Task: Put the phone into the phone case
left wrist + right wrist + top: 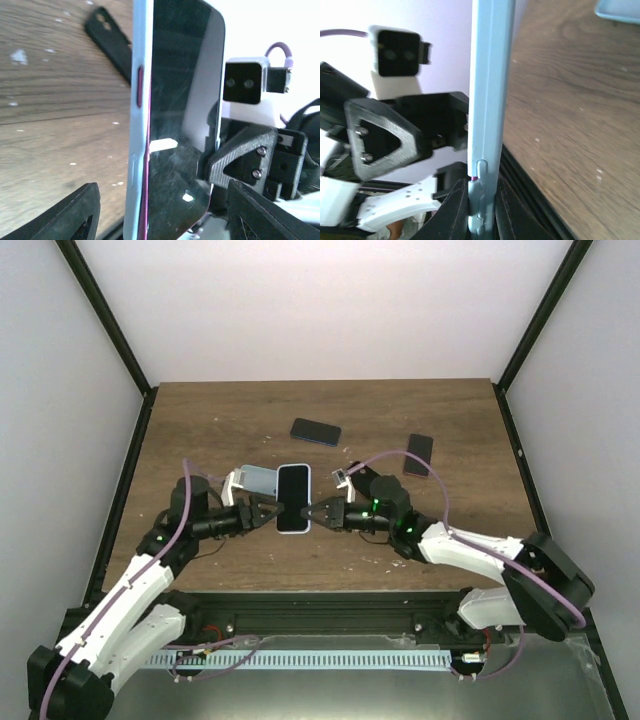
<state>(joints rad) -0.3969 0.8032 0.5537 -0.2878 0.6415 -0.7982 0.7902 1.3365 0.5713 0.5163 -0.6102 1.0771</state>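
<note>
You have 1 phone (293, 498) in 1 phone case (135, 150) | 2 dark slabs (316, 431) (418, 454) on bench (220, 420) | right gripper (313, 510) grasping phone case | left gripper (272, 512) released

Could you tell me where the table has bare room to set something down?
Bare: the far left corner, between the table edge and the black phone, and the far right corner. Crowded: the middle, where the left gripper, right gripper, held phone and blue case sit together.

Glossy phone (293, 498), matt wood-grain table (220, 415)
</note>
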